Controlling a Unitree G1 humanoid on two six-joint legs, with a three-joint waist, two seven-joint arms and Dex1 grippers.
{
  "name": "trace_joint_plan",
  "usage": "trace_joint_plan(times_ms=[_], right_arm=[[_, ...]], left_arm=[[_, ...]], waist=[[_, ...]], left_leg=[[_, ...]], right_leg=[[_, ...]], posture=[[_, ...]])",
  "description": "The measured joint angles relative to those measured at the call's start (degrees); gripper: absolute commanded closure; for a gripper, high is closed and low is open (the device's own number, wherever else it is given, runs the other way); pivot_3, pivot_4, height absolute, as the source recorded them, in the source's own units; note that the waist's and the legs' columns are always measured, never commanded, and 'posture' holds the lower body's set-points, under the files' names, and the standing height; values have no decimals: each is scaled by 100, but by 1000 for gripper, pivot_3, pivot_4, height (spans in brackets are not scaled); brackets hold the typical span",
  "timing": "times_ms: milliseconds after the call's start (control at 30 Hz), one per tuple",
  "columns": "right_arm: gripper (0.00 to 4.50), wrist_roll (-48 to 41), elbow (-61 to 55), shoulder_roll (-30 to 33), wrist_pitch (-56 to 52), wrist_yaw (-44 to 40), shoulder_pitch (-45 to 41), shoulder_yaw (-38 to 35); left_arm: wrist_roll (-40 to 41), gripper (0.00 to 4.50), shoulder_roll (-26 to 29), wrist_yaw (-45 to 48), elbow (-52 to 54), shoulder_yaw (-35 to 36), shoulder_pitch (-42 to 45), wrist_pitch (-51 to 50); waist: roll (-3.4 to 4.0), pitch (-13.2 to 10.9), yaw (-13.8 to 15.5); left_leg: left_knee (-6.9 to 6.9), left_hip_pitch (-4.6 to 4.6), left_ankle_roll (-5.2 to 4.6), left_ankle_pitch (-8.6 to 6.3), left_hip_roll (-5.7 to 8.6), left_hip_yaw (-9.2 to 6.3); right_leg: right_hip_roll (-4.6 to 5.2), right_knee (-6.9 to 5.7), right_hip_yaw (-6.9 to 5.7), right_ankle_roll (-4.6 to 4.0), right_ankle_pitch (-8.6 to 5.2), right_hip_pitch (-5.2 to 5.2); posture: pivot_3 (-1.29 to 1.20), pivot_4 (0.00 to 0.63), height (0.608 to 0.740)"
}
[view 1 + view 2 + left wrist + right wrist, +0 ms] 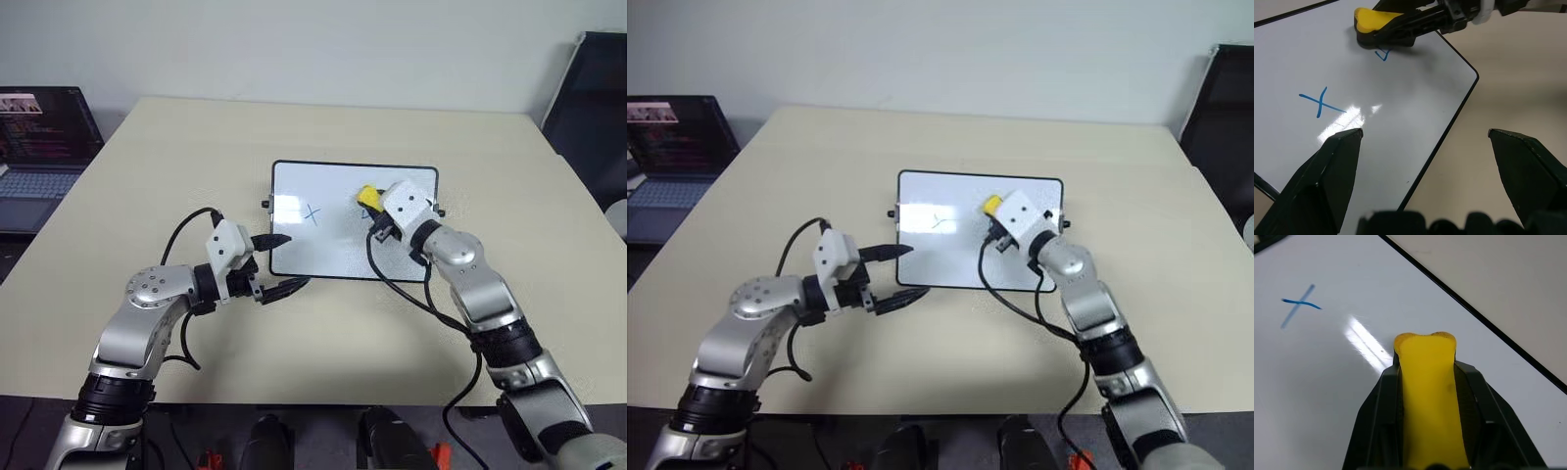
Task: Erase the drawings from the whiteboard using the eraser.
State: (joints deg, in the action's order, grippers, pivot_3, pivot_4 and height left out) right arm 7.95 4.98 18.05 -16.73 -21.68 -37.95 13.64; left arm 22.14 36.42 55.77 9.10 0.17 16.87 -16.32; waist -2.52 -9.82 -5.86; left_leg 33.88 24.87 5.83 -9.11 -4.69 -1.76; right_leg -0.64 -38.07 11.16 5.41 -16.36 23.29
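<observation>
Beige table (196, 147) lies bare all round the whiteboard (333, 257) at frame centre. My right gripper (1426, 382) pinches the eraser (367, 195) over the board's upper right, atop one drawing (1382, 55); the X (312, 213) sits left. Left gripper (279, 264) gapes, straddling the board's lower-left edge. Laptop (39, 147) far left.

Beige table (294, 127), pale wall (294, 39) behind, open laptop (39, 157) at left.

boxy blue drawing (1383, 54) partly under eraser (1374, 19), laptop (39, 157) cut by frame edge
</observation>
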Motion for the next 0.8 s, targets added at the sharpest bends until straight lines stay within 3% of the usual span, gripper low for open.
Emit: trace_joint_plan(times_ms=[333,600,800], right_arm=[[3395,67,-419,520,-340,-1041,391,465],[3396,484,202,393,-236,-112,-113,244],[3397,462,-101,549,-460,-682,-9,349]], left_arm=[[21,0,-26,-23,117,-72,181,-183],[44,0,-35,-47,251,-93,218,-361],[46,0,-83,-112,298,-107,262,-474]], waist=[[-2,5,14],[-3,4,-34],[-4,5,-56]], left_leg=[[21,-9,-19,18,2,-8],[42,-14,-53,43,5,-9],[51,-14,-56,44,7,-8]], right_leg=[[0,-6,-3,-4,-1,-13],[1,2,-1,-15,22,-3],[2,-1,3,-14,22,-10]], posture=[[0,150,740],[0,150,740],[0,150,740]])
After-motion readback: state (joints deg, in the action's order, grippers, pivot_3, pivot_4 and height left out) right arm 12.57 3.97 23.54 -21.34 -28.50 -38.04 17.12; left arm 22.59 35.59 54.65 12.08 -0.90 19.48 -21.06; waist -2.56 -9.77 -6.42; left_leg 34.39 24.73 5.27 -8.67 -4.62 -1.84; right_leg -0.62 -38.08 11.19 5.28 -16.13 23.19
